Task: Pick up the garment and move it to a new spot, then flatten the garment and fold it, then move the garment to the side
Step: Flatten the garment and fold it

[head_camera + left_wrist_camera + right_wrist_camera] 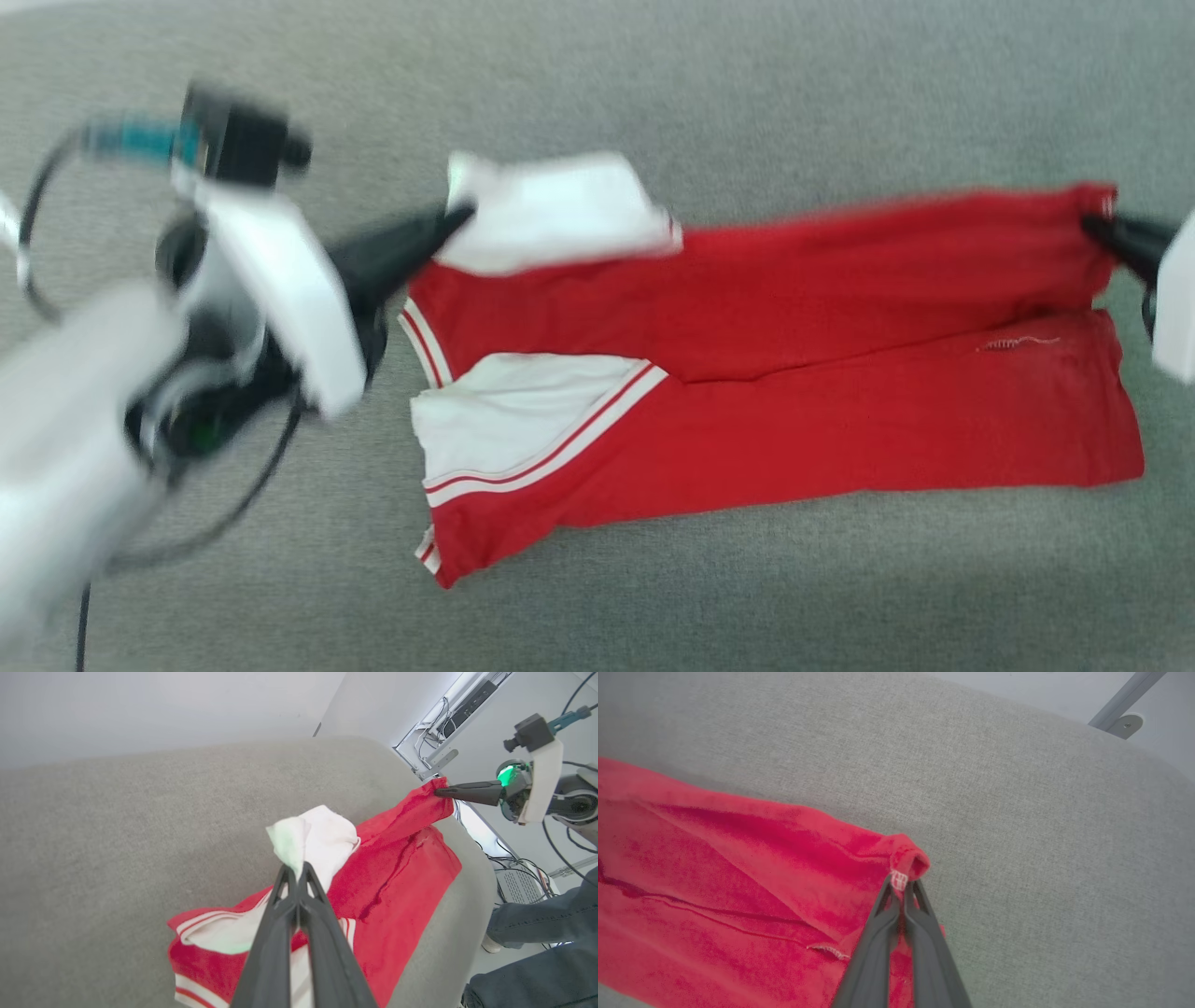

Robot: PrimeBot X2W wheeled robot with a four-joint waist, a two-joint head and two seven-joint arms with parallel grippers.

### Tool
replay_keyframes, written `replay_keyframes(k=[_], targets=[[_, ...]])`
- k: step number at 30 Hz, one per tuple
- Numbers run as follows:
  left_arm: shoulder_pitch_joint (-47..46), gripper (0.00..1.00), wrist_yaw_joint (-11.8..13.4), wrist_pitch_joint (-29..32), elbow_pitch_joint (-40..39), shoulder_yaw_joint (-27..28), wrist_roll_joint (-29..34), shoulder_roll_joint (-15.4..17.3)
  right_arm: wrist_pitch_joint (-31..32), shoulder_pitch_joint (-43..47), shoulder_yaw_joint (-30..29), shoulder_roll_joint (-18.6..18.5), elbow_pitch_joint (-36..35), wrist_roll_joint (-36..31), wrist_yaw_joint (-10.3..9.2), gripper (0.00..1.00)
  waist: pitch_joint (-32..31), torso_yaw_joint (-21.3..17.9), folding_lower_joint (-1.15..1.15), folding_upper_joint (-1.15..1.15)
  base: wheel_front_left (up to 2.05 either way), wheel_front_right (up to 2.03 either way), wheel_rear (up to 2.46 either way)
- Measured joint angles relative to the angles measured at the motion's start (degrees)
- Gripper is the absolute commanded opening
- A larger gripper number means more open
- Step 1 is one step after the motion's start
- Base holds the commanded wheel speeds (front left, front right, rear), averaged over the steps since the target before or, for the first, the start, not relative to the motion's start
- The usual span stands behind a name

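Red garment lies stretched across the grey tabletop. My left tool is pinched tight on a white corner, the right tool clamped on the red hem corner. I judge it light and limp, sagging between grips, so corners and hems hold best.

The left gripper and right gripper point toward each other, both clamped on ends of the garment.

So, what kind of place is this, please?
Probably a robot lab or test room: a grey cloth-covered work surface, loose cables beyond its edge, and a person's legs in jeans close by.
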Motion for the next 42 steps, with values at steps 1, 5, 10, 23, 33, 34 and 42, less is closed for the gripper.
replay_keyframes(k=[1,5,10,23,33,34,42], targets=[[2.0,0.0,0.0,-1.5,-1.8,-0.3,-0.1,1.3,-0.1,2.0,-0.7,-0.5,-1.1,0.1,0.0,0.0,-0.6,0.3,0.0,0.0,0.0,0.0,0.0],[10.0,0.0,0.0,-7.1,-7.2,-1.6,-0.3,5.3,-0.3,9.8,-3.9,-1.8,-4.7,0.6,0.0,0.0,-2.6,1.2,0.0,0.0,0.0,0.0,0.0],[18.3,0.0,0.2,-13.5,-10.9,-2.8,-1.9,7.4,-0.4,18.0,-8.8,-1.5,-8.1,0.4,0.0,0.0,-3.1,1.9,0.0,0.0,0.0,0.0,0.0],[22.4,0.0,0.3,-16.2,2.4,-5.4,-2.1,-2.3,-0.4,22.6,-14.3,5.6,-4.3,-4.4,0.0,0.0,0.0,2.5,0.0,0.0,0.0,0.0,0.0],[23.2,1.0,0.1,-20.2,7.5,-3.0,1.1,-6.7,-1.3,22.0,-15.6,5.2,-4.8,-3.5,0.0,1.0,0.1,2.9,0.0,0.0,0.0,0.0,0.0],[23.9,1.0,0.1,-20.5,7.4,-1.8,1.2,-6.7,-1.2,22.4,-16.4,4.7,-5.1,-3.4,0.0,1.0,-0.1,3.1,0.0,0.0,0.0,0.0,0.0],[33.0,1.0,0.4,-20.8,7.8,16.5,9.2,-12.6,1.7,27.5,-23.0,4.7,-2.5,-1.5,0.0,1.0,-1.9,6.0,0.0,0.0,0.0,0.0,0.0]])
